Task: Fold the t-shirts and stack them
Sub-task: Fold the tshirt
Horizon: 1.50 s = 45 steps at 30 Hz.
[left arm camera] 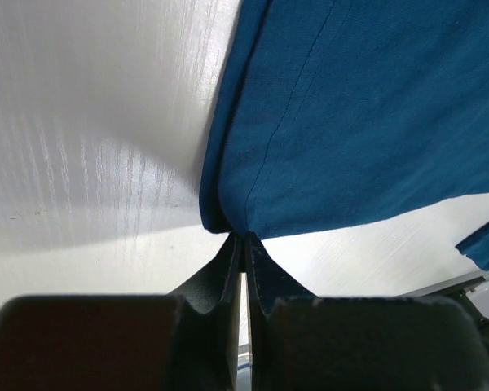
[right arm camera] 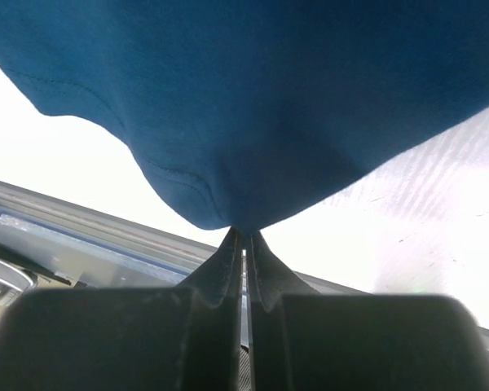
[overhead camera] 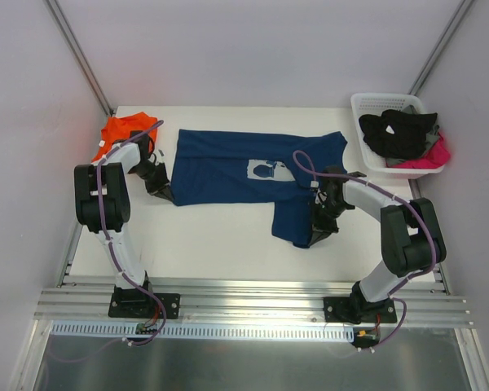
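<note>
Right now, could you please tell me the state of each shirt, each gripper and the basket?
navy shirt: partly folded, pinched at two edges.
orange shirt: crumpled, unfolded, at the far-left corner.
left gripper: shut on navy shirt.
right gripper: shut on navy shirt.
basket: upright, holding black and pink clothes.

White worktop (overhead camera: 220, 244) under bright, even light; plain pale walls (overhead camera: 253, 49) close in on three sides, metal posts (overhead camera: 80, 55) in the far corners, aluminium rail (overhead camera: 253, 297) along the near edge.
</note>
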Motion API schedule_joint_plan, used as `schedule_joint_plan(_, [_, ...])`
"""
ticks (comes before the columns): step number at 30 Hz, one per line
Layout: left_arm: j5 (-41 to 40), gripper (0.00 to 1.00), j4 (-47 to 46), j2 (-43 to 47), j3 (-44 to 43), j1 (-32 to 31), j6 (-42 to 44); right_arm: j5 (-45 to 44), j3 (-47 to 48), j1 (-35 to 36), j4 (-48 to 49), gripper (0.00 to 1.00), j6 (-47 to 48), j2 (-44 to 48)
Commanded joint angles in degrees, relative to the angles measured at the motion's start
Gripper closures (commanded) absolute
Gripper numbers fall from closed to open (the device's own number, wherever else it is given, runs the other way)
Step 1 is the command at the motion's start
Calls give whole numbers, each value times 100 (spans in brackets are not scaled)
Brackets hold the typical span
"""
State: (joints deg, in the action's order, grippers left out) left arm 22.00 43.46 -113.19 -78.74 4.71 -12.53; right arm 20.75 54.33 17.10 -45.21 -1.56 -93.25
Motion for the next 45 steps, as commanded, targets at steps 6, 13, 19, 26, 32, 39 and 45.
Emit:
schedule_joint_plan(6, [-73, 100, 127, 270, -63, 39, -3, -317, 517, -198, -93, 99, 121, 264])
schedule_joint_plan(13, [-126, 100, 119, 455, -62, 39, 76, -379, 1044, -532, -76, 100, 323, 264])
schedule_joint_plan(19, [-108, 100, 136, 447, -413, 39, 234, -405, 1431, -735, -5, 99, 376, 360])
schedule_joint_plan(26, [-12, 100, 162, 464, -862, 39, 331, -353, 1800, -963, 100, 99, 385, 536])
schedule_joint_plan(32, [138, 100, 180, 394, -1424, -5, 366, -335, 2274, -1165, 179, 100, 358, 475])
schedule_joint_plan(39, [68, 100, 171, 52, -2013, -198, 410, -344, 3468, -1262, 241, 99, 385, -131])
schedule_joint_plan(45, [-108, 100, 145, -475, -2751, -330, 515, -432, 4234, -1280, 346, 99, 473, -851])
